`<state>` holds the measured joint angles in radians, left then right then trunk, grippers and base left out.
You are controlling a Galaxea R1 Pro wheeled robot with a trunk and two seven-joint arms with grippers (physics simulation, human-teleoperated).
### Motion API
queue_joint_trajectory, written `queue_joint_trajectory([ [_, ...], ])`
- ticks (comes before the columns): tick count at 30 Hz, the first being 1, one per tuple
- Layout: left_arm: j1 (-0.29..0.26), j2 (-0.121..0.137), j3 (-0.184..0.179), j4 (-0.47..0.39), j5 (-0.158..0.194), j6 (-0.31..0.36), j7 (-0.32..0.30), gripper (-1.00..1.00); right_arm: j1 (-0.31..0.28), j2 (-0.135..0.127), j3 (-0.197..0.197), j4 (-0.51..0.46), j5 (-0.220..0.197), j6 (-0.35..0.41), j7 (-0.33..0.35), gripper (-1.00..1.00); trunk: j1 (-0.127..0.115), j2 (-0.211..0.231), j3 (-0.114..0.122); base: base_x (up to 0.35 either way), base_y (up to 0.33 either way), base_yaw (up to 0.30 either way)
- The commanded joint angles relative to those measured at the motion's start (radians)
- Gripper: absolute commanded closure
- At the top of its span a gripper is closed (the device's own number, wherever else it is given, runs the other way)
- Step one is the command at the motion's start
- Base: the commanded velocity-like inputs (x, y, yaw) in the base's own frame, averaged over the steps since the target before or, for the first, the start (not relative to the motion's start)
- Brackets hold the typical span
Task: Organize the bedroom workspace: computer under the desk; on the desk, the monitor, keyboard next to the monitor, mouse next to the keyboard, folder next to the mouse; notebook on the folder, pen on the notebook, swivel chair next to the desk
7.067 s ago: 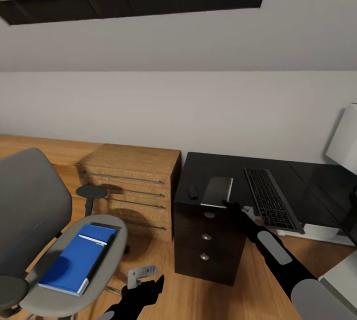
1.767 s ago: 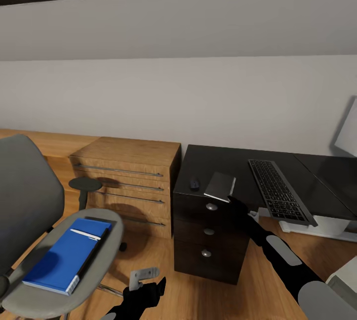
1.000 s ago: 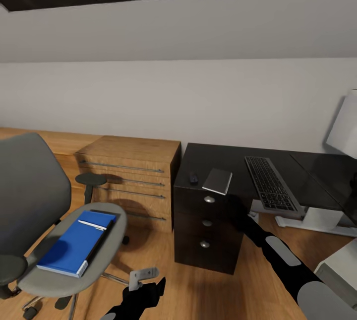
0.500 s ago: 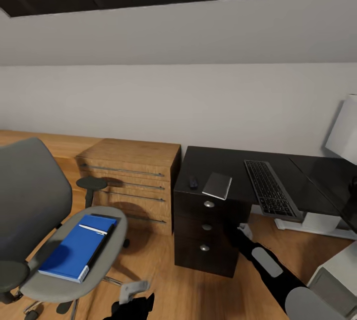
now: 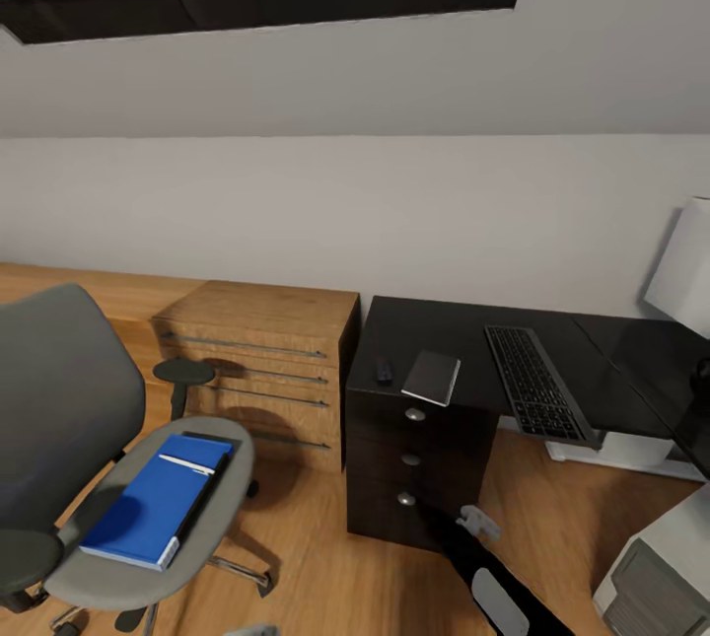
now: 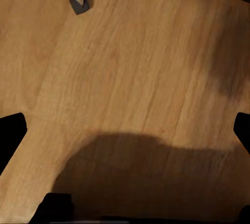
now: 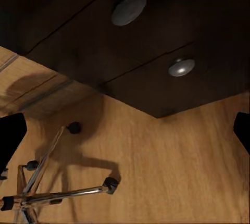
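Closest to us, our right tool (image 5: 480, 521) hangs low in front of the black drawers (image 5: 411, 463). Its two fingers look wide apart, and it holds nothing. Our left tool (image 6: 125, 146) points at the wood floor (image 6: 130, 62), spread wide and empty too.

A bit further off, the swivel chair (image 5: 94, 449) stands apart from the surface (image 5: 473, 360). The blue folder (image 5: 158, 508) lies on its seat with the pen (image 5: 187, 463) on top. So the folder has not been moved yet.

On the surface we see the small dark mouse (image 5: 384, 372), then the grey notebook (image 5: 431, 377) just beside it, then the keyboard (image 5: 532, 383). The monitor (image 5: 682, 266) shows at the far edge. A grey box (image 5: 656, 572), maybe the computer, sits low at the corner.

Left to do: bring the folder, stack the notebook and pen, and roll the chair close.
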<state>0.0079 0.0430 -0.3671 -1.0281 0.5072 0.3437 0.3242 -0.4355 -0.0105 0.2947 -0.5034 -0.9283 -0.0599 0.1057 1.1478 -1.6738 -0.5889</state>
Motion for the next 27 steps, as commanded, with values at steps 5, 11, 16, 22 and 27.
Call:
queue_joint_trajectory([
  [5,0.000,0.000,-0.006,0.121,0.012,-0.156,0.005,-1.00,0.076,0.014,0.012,0.002,0.175,-0.107,-0.123,-1.00,-0.019,0.035,0.015,0.000,0.000,0.000],
  [11,0.000,-0.003,-0.003,0.361,0.012,-0.290,0.002,-1.00,0.139,0.035,0.016,0.043,0.394,-0.132,-0.242,-1.00,-0.042,0.077,0.034,0.000,0.000,0.000],
  [16,0.000,-0.003,-0.004,0.420,0.014,-0.421,0.001,-1.00,0.147,0.055,0.017,0.150,0.499,-0.188,-0.273,-1.00,-0.061,0.112,0.050,0.000,0.000,0.000],
  [22,0.000,-0.013,-0.011,0.506,0.012,-0.463,0.001,-1.00,0.148,0.062,0.020,0.265,0.548,-0.368,-0.272,-1.00,-0.084,0.154,0.068,0.000,0.000,0.000],
  [27,0.000,-0.032,-0.014,0.537,0.010,-0.469,0.000,-1.00,0.149,0.064,0.023,0.314,0.565,-0.437,-0.270,-1.00,-0.104,0.189,0.084,0.000,0.000,0.000],
])
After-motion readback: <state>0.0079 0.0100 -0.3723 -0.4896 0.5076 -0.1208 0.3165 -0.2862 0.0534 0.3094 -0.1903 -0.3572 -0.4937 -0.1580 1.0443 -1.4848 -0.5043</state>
